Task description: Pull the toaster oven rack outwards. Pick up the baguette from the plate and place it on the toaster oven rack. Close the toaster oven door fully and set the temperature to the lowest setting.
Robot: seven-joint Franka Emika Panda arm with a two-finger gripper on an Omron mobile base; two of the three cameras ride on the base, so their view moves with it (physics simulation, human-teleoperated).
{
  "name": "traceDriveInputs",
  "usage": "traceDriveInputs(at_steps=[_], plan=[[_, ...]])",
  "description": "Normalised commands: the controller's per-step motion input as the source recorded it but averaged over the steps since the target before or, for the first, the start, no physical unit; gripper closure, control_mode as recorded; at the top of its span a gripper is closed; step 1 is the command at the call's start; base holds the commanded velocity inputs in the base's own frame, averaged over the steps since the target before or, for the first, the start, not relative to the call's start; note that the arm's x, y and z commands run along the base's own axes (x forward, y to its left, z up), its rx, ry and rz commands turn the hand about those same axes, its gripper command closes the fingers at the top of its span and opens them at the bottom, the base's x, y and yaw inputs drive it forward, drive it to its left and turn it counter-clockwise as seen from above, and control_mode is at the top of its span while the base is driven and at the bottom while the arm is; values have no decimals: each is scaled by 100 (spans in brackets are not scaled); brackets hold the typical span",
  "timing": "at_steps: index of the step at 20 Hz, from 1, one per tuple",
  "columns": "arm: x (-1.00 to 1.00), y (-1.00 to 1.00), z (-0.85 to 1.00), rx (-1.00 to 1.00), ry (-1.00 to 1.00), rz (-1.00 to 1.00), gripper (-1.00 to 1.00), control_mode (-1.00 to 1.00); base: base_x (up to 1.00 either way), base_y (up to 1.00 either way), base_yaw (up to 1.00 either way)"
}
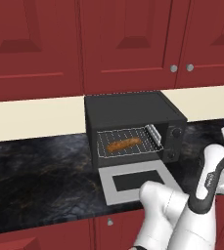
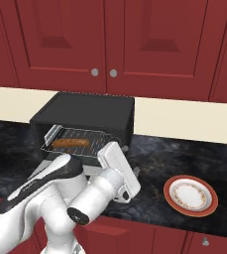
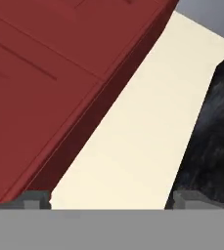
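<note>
Already the small golden-brown baguette (image 1: 123,144) lies lengthwise on the thin silver wire rack (image 1: 128,144), drawn out of the boxy matte black toaster oven (image 1: 133,110) so bread could be set down from above. Its light grey glass-windowed door (image 1: 135,181) lies dropped flat over the dark marbled worktop (image 1: 40,176), awaiting closing. The pincer (image 3: 108,202) is spread open, holding nothing, aimed at the cream wall and red cabinets.

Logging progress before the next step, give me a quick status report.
End effector open, empty, facing backsplash. Small golden-brown baguette lies on pulled-out silver wire rack. Light grey oven door still down flat. White patterned plate bare.
</note>
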Motion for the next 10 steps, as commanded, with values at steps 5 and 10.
traceDriveInputs(at_steps=[5,10], plan=[[-42,-21,0,-18,69,31,-100,-100,0,0,0],[-4,-5,10,8,67,29,-100,-100,0,0,0]])
